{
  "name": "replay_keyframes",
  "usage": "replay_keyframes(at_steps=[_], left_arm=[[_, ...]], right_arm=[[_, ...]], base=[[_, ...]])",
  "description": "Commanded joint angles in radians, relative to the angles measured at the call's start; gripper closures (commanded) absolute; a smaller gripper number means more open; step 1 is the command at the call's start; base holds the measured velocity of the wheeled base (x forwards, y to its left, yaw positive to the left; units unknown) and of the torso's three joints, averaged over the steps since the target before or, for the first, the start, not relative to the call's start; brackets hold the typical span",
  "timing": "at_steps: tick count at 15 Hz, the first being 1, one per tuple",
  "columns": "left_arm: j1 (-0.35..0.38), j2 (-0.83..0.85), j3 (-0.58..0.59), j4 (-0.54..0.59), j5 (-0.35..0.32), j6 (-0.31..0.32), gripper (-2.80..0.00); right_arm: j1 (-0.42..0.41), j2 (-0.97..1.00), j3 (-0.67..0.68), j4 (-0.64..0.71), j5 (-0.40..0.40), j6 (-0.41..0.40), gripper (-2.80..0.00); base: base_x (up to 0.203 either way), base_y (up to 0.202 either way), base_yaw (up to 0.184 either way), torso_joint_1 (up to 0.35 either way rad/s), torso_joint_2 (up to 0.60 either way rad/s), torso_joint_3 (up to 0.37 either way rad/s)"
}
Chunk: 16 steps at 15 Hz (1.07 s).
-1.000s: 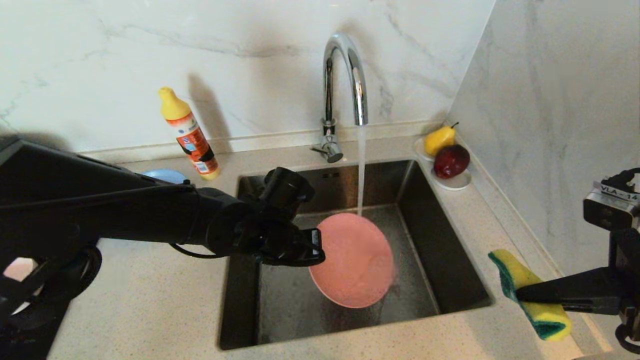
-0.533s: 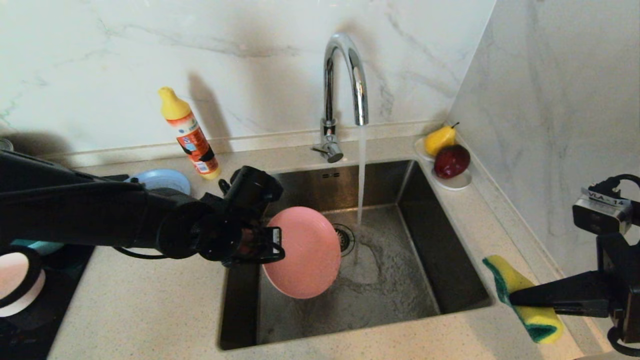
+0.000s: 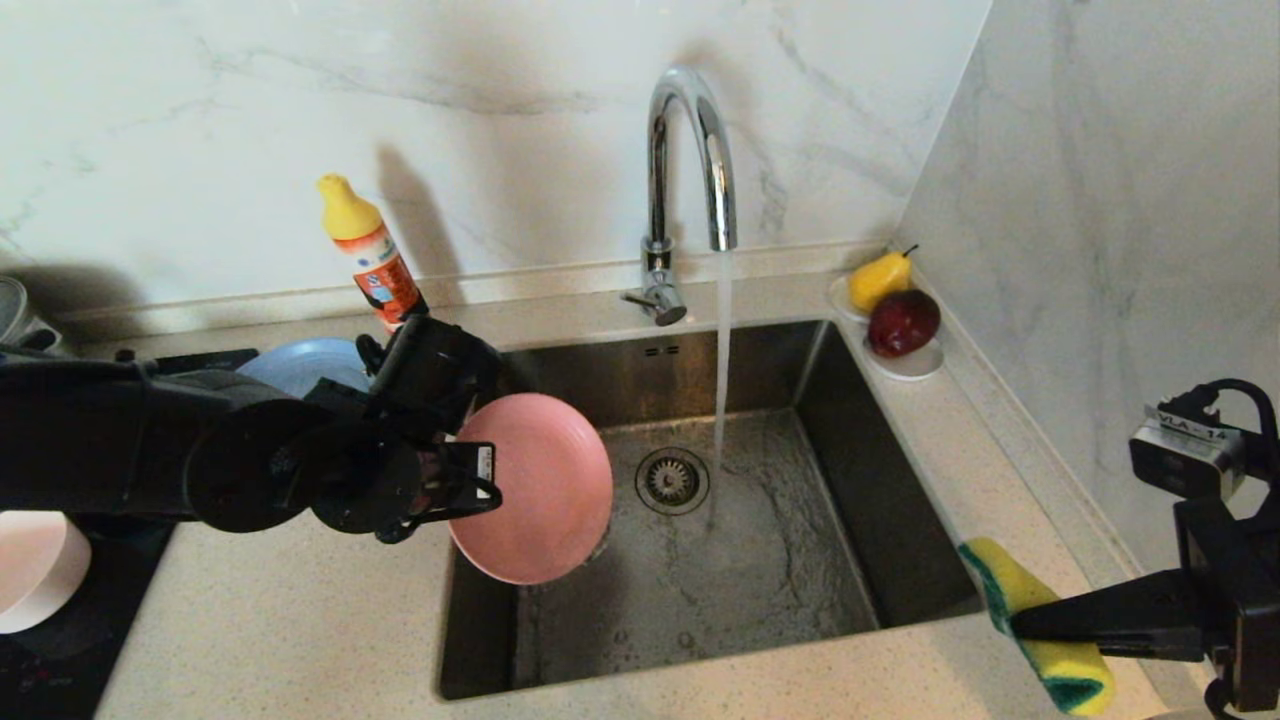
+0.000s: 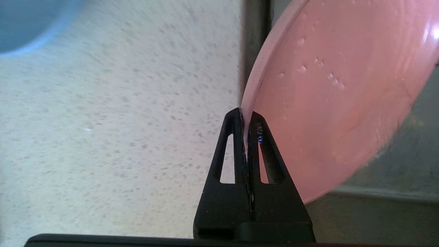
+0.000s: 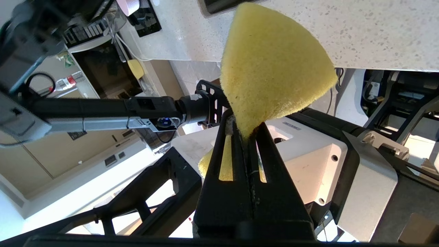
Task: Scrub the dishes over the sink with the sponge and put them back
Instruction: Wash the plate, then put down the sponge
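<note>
- Head view: your left gripper (image 3: 482,487) is clamped on the rim of the round salmon-pink plate (image 3: 535,490), which hangs tilted over the left edge of the square brushed-steel sink (image 3: 890,500), almost wholly above the basin.
- Water runs from the curved chrome tap (image 3: 690,150) onto the basin floor beside the round drain strainer (image 3: 671,479), well clear of the plate. I judge this plate has been wetted and is on its way to be scrubbed.
- The wide blue-grey plate (image 3: 300,365) lies on the counter near the sink's back left corner, by the yellow-capped orange detergent bottle (image 3: 368,250). A pale pink dish (image 3: 30,570) shows at the counter's left edge. Whether either is washed you cannot tell from here, and no teal bowl is in sight.
- Your right gripper (image 3: 1020,625) sits pinched on the yellow sponge with the green scouring layer (image 3: 1040,630), held off the sink's front right corner, apart from any dish.
- Left wrist view: both fingers (image 4: 233,144) are pressed flat on the plate's rim (image 4: 329,103); droplets sit on the pink face, so it is wet.
- Right wrist view: the sponge (image 5: 271,68) is squeezed at its waist between closed fingers (image 5: 264,161), ready for this plate.
- Left to do, by my reading: scrub this plate, set it down, then fetch the next.
</note>
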Motion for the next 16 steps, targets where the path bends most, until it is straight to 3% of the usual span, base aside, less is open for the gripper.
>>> replay_keyframes(at_steps=[1, 6, 9, 11, 13, 16], left_arm=[[-0.001, -0.096, 0.007, 0.004, -0.005, -0.003, 0.00], [-0.002, -0.342, 0.141, -0.001, -0.225, -0.002, 0.00], [-0.002, -0.503, 0.237, -0.007, -0.400, 0.004, 0.00], [-0.002, -0.592, 0.307, -0.009, -0.520, 0.042, 0.00], [-0.004, -0.622, 0.356, -0.012, -0.554, 0.087, 0.00], [-0.012, -0.628, 0.390, -0.053, -0.562, 0.095, 0.00]], right_arm=[[0.002, -0.008, 0.001, 0.003, 0.008, 0.011, 0.00], [0.060, 0.007, -0.050, 0.010, 0.081, 0.012, 0.00], [0.204, 0.035, -0.107, 0.018, 0.085, 0.016, 0.00], [0.304, 0.075, -0.156, 0.021, 0.081, 0.017, 0.00], [0.381, 0.130, -0.192, 0.019, 0.080, 0.016, 0.00], [0.465, 0.224, -0.264, 0.020, 0.077, 0.013, 0.00]], base=[[0.000, 0.000, 0.000, 0.000, 0.00, 0.000], [0.000, 0.000, 0.000, 0.000, 0.00, 0.000], [0.000, 0.000, 0.000, 0.000, 0.00, 0.000], [0.000, 0.000, 0.000, 0.000, 0.00, 0.000], [0.000, 0.000, 0.000, 0.000, 0.00, 0.000], [0.000, 0.000, 0.000, 0.000, 0.00, 0.000]])
